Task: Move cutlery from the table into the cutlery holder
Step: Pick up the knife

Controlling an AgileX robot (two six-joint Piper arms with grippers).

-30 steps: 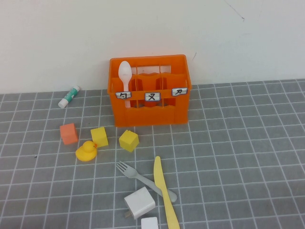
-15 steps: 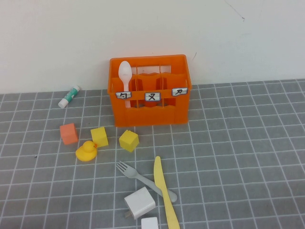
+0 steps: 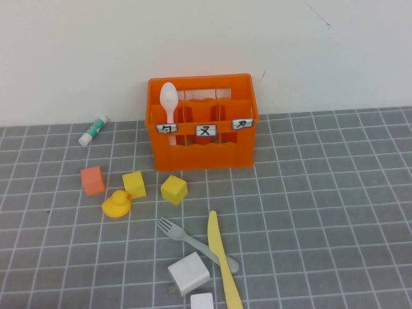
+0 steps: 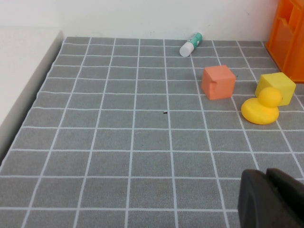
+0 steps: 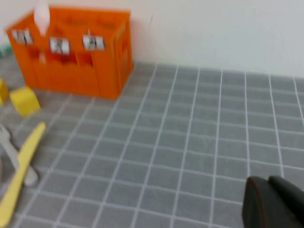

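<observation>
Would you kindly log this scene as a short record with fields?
holder: orange crate at the table's far edge
spoon: white, upright in the holder's left compartment
fork: grey, flat on the table, handle under the knife
knife: yellow, flat on the table, beside the white block
left gripper: shut, empty, parked above the table
right gripper: shut, empty, parked above the table

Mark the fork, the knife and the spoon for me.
fork [image 3: 187,238], high view, on its handle just behind the tines.
knife [image 3: 215,241], high view, on its blade.
spoon [image 3: 168,98], high view, on its bowl, above the holder's left compartment.
</observation>
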